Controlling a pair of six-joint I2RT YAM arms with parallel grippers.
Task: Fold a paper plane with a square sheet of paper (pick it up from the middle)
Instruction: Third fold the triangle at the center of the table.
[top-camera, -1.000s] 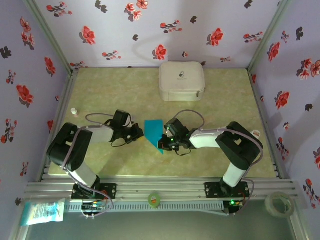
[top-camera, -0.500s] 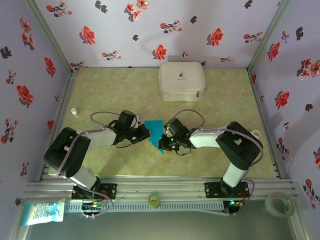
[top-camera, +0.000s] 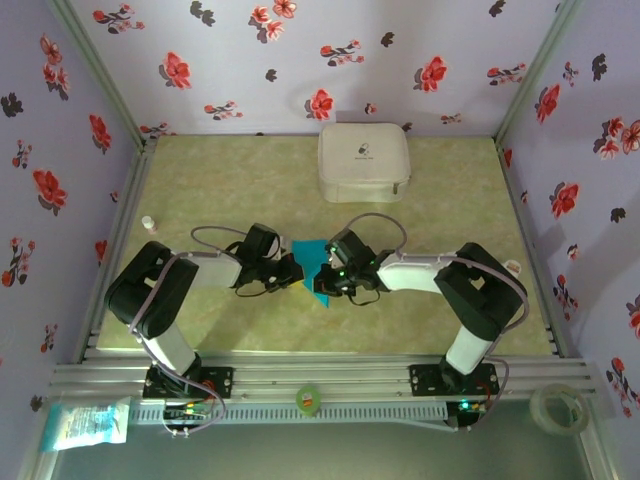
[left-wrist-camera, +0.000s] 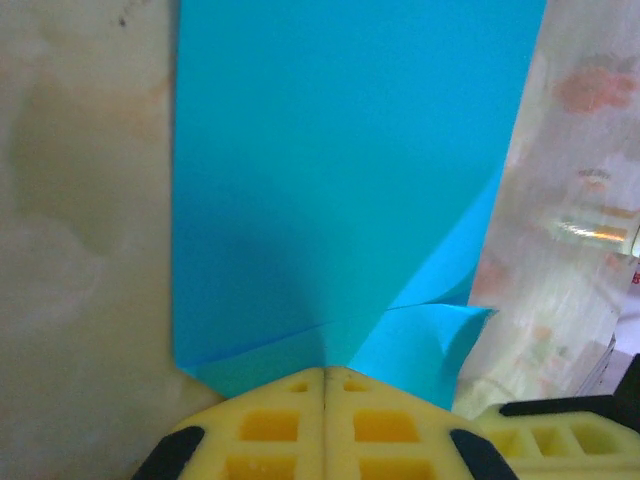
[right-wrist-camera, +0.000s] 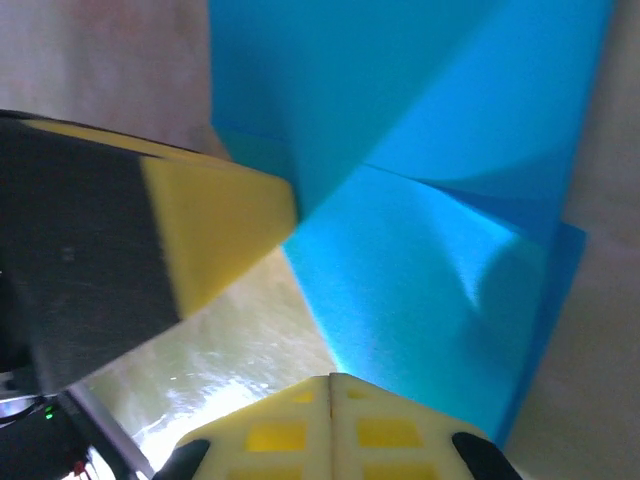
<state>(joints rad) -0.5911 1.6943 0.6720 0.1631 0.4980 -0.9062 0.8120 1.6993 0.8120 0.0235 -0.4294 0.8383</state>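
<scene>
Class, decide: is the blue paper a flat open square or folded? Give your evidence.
Folded. The blue paper shows a sharp crease and layers overlapping at an angle, one corner flap curling.

Left gripper (left-wrist-camera: 325, 372) fingers (left-wrist-camera: 270, 425) pressed together on lower folded edge of turquoise paper sheet (left-wrist-camera: 340, 170); mottled tabletop (left-wrist-camera: 80, 200) at left.

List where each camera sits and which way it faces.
Top external: above, behind the arm bases, looking down on table, white zip case, left pincer and right pincer, both at the turquoise paper.
Left wrist: on the left arm, facing past its shut pincer onto the paper.
Right wrist: likewise on the right arm; a left finger intrudes.
Shared by both wrists: the paper.
</scene>
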